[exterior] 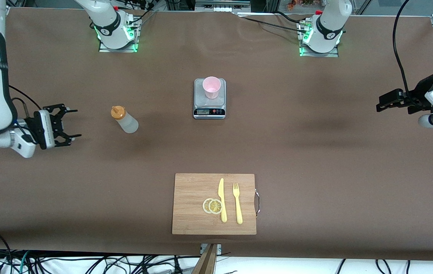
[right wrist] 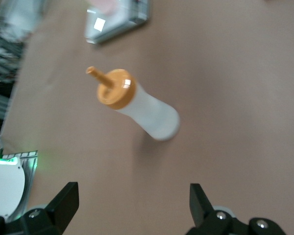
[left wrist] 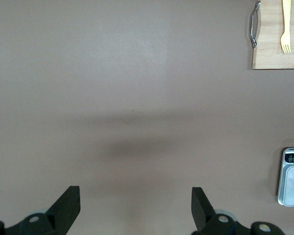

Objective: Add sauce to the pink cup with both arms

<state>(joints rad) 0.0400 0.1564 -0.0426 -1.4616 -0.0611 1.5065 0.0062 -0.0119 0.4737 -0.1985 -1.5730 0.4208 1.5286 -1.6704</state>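
While on one scale (exterior: 209, 108), one pink cup (exterior: 211, 87).

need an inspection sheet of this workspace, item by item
surface: brown table, bare around the things listed
job's things: sauce bottle with orange cap stands on the table toward the right arm's end, free of any grip; pink cup upright on the kitchen scale
clutter: wooden cutting board nearer the front camera than the scale, carrying a yellow knife, a yellow fork and two lemon slices
grippers: right gripper open, empty, beside the bottle; left gripper open, empty, at the left arm's end of the table, waiting
cables: black cables hang at the table's edges, none across the work area
surroundings: arm bases lit green
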